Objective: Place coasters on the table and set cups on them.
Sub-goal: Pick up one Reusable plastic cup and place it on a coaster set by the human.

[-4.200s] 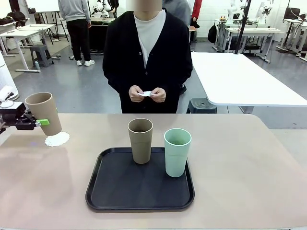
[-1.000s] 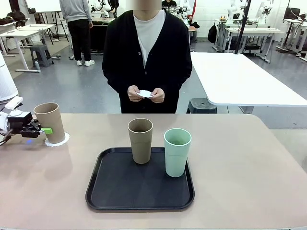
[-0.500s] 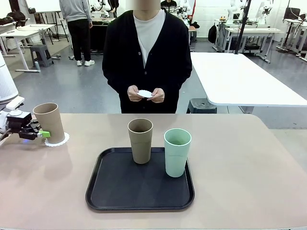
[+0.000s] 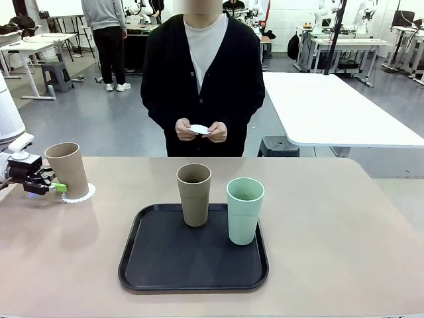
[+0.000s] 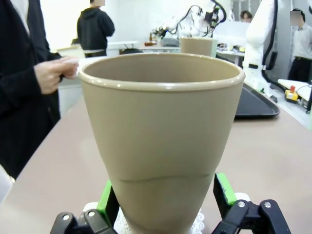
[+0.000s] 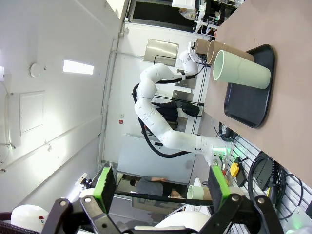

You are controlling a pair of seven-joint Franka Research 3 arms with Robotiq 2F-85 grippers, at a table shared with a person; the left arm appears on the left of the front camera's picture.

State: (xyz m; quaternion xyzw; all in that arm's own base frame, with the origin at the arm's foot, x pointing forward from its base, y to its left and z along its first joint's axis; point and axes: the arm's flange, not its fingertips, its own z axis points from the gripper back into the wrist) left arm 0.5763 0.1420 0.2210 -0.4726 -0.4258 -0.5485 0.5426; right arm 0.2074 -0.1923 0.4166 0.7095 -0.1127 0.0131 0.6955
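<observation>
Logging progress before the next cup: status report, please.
Left tool astride tan cup, grip unclear. Right tool open, empty. Tan cup stands on coaster; second tan cup, mint cup on tray. Person holds spare coaster.

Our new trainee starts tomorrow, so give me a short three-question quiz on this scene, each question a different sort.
1. True or false: the tan cup flanked by the left end effector stands on a coaster.
2. How many cups stand on the tray?
3. The person's hands hold: A) a cup, B) a white coaster, C) nothing.
Key: 1 true; 2 two, another tan cup and the mint cup; 3 B.
</observation>
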